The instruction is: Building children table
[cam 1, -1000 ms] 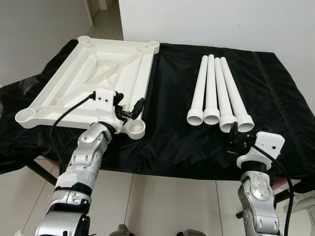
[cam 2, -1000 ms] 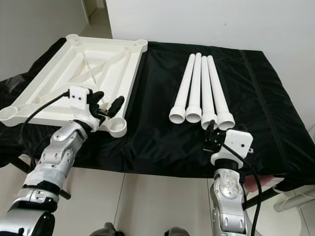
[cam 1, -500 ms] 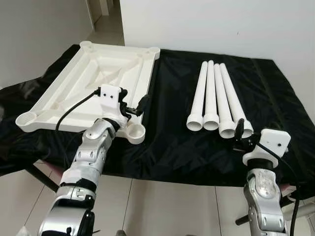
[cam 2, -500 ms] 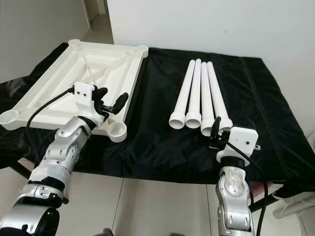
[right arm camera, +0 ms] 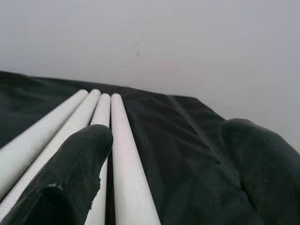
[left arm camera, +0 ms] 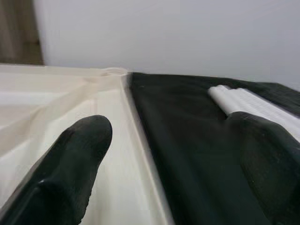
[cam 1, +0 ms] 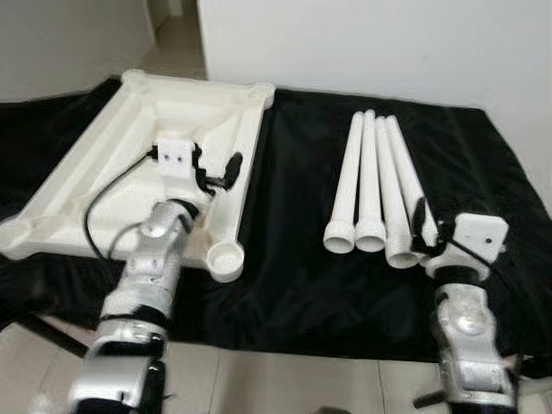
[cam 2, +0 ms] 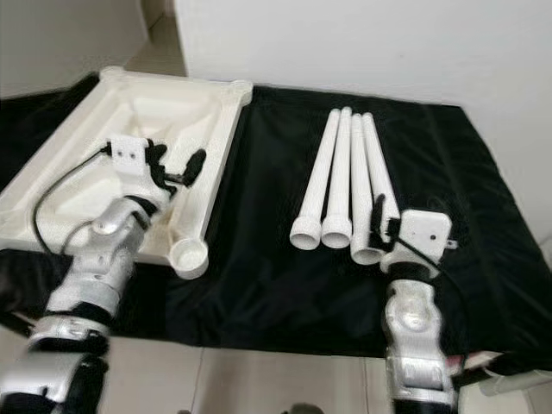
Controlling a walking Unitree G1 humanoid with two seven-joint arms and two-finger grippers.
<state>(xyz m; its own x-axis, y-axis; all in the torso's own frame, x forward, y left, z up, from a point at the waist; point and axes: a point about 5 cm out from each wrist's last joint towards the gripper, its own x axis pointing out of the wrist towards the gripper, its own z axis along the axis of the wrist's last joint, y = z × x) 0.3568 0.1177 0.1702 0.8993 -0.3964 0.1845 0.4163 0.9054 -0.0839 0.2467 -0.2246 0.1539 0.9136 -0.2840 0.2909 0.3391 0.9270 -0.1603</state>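
1. A black cloth (cam 1: 293, 259) covers the work surface, and everything below is placed against it
2. The white plastic tabletop (cam 1: 112, 181) lies upside down on the cloth's left part, its ribbed underside facing up, with a round leg socket (cam 1: 226, 257) at the corner nearest the robot and toward the cloth's middle
3. Four white table legs (cam 1: 375, 185) lie side by side on the cloth's right part, touching one another, their wider flared ends toward the robot and their thin ends toward the white wall (cam 1: 362, 34)
4. The left gripper (cam 1: 214, 172) hangs over the tabletop's right-hand rail, above the ribbed underside and farther from the robot than the round socket; its two black fingers are spread apart with nothing between them
5. In the left wrist view one finger (left arm camera: 70, 173) sits over the white tabletop and the other over the black cloth, with the tabletop's edge running between them
6. The right gripper (cam 1: 424, 226) is at the near end of the legs, by the rightmost leg's flared end; whether it touches that leg cannot be told
7. In the right wrist view its fingers (right arm camera: 70, 173) stand wide apart and hold nothing, with the rightmost leg (right arm camera: 129, 168) running up between them
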